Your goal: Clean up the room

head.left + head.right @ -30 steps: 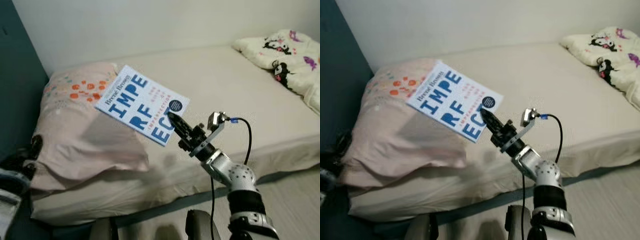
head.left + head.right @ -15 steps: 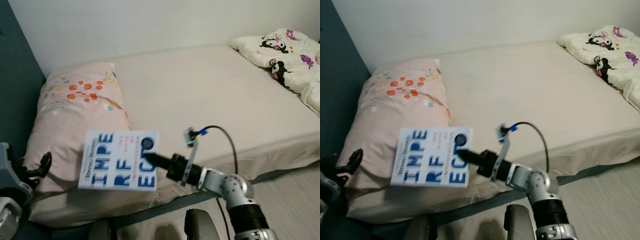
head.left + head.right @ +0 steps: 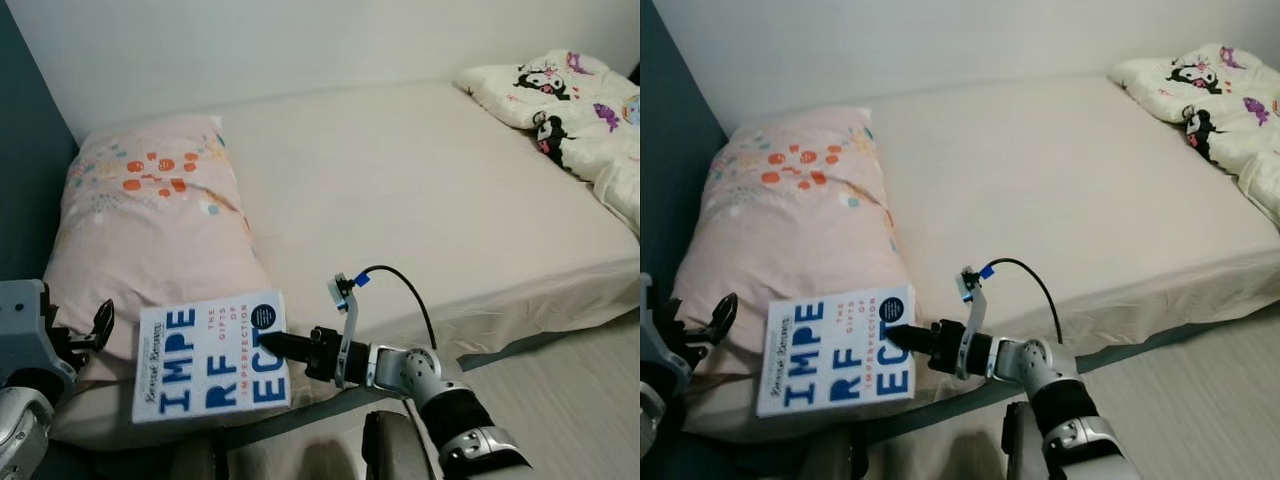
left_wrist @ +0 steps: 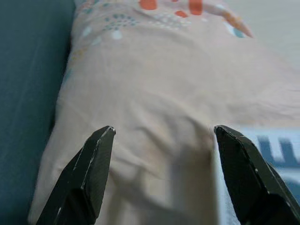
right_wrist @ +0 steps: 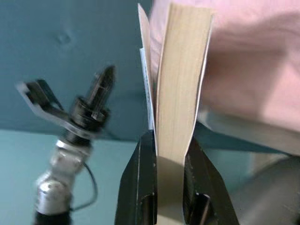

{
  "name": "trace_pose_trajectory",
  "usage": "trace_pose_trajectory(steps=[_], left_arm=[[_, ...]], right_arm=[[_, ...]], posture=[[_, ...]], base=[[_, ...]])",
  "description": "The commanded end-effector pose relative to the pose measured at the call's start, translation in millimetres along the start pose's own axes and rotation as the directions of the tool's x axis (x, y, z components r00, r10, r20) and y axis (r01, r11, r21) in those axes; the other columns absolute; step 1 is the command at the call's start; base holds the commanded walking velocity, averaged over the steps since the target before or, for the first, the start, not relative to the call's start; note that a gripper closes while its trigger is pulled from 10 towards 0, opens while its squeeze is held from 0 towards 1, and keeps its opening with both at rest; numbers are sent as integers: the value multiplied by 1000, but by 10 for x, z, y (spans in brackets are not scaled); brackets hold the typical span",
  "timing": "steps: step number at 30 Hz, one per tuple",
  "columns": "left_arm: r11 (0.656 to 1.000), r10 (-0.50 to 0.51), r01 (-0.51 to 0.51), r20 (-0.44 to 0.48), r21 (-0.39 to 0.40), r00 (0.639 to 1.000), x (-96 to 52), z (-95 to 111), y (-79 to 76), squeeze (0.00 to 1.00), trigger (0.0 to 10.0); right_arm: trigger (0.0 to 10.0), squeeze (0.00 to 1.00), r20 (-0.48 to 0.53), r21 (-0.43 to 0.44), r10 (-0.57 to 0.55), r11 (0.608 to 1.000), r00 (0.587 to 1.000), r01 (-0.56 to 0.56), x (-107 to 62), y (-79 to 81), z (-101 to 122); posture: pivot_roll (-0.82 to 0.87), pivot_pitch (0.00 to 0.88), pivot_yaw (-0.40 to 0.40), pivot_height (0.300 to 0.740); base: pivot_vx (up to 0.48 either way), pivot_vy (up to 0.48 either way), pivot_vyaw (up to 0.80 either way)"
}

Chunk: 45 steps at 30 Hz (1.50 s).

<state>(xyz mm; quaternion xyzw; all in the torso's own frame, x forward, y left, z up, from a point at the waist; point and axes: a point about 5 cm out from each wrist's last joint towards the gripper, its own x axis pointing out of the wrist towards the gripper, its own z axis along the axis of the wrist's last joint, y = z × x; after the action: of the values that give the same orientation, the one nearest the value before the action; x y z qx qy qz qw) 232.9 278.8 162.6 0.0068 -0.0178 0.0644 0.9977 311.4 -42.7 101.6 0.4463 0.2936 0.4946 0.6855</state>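
A white book (image 3: 211,357) with big blue letters hangs in front of the bed's near edge, below the pink pillow (image 3: 150,230). My right gripper (image 3: 272,346) is shut on the book's right edge, its arm reaching leftward across my front. In the right wrist view the book's page block (image 5: 178,93) sits pinched between the two fingers (image 5: 140,183). My left gripper (image 3: 97,322) stands open at the far left, just beside the book's left edge and close to the pillow (image 4: 164,93); its fingers (image 4: 86,173) hold nothing.
The bed (image 3: 420,190) has a beige sheet and runs to the right. A white blanket with cartoon prints (image 3: 560,100) lies bunched at its far right. A dark teal wall (image 3: 25,160) borders the left. Pale floor (image 3: 590,400) shows at the lower right.
My right gripper has carried the book from above the pillow down and to the left, to the bed's front edge. My left gripper has come down a little beside it.
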Motion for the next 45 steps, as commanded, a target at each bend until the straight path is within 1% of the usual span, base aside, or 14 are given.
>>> trace_pose_trajectory(steps=[1, 2, 3, 6, 10, 13, 15, 18, 22, 24, 27, 29, 31, 45], left_arm=[[1000, -11, 11, -6, 13, 1000, -21, 0, -22, 0, 10000], [1000, -26, 26, -2, 16, 1000, -16, 16, -39, 0, 10000], [1000, -26, 26, -2, 16, 1000, -16, 16, -39, 0, 10000], [998, -64, 64, 11, 27, 998, 16, 72, -84, 0, 10000], [997, -71, 70, 14, 31, 997, 25, 86, -95, 0, 10000], [996, -87, 87, 23, 31, 996, 41, 119, -124, 0, 10000], [995, -93, 92, 29, 27, 995, 44, 134, -142, 0, 10000], [995, -94, 94, 31, 22, 995, 45, 136, -156, 0, 10000], [995, -100, 99, 32, 17, 994, 53, 140, -169, 0, 10000], [994, -111, 110, 33, 11, 993, 61, 146, -185, 0, 10000], [993, -117, 117, 34, 11, 992, 66, 150, -195, 0, 10000], [992, -122, 122, 36, 11, 992, 74, 156, -206, 0, 10000], [992, -126, 126, 38, 11, 991, 79, 161, -215, 0, 10000], [993, -114, 114, 37, 17, 993, 113, 174, -200, 0, 10000]], right_arm=[[0, 0, 39, 36, 62, 997, 997, -63, 24, 39, 12], [0, 0, 41, 68, 95, 993, 995, -98, 65, 55, -15], [0, 0, 41, 68, 95, 993, 995, -98, 65, 55, -15], [0, 0, -12, 140, 101, 985, 995, -98, 161, -1, -163], [0, 0, -27, 152, 98, 984, 995, -93, 180, -14, -196], [0, 0, -84, 164, 108, 982, 991, -93, 228, -14, -291], [0, 0, -171, 173, 126, 980, 977, -96, 267, -14, -433], [0, 0, -247, 185, 117, 980, 962, -72, 248, -60, -558], [0, 0, -256, 190, 91, 981, 962, -43, 220, -99, -572], [0, 0, -289, 194, 49, 981, 956, 9, 178, -164, -605], [0, 0, -270, 164, -54, 981, 961, 101, 142, -259, -607], [0, 0, -167, 174, -183, 962, 969, 212, 95, -359, -519], [0, 0, -91, 197, -241, 947, 966, 255, 53, -402, -433], [0, 0, 30, 191, -345, 923, 938, 333, -91, -470, -194]], posture=[[87, 265, -77, 577], [95, 272, -77, 577], [95, 272, -77, 577], [121, 293, -81, 577], [125, 296, -82, 577], [132, 300, -85, 577], [136, 296, -91, 577], [137, 292, -92, 577], [136, 291, -92, 577], [136, 288, -91, 577], [136, 287, -91, 577], [140, 285, -89, 577], [139, 285, -89, 577], [147, 284, -83, 577]], base=[[0, 0, 0], [0, 0, 0], [0, 0, 0], [0, 0, 0], [0, 0, 0], [0, 0, 0], [0, 0, 0], [0, 0, 0], [0, 0, 0], [0, 0, 0], [0, 0, 0], [0, 0, 0], [0, 0, 0], [0, 0, 0]])
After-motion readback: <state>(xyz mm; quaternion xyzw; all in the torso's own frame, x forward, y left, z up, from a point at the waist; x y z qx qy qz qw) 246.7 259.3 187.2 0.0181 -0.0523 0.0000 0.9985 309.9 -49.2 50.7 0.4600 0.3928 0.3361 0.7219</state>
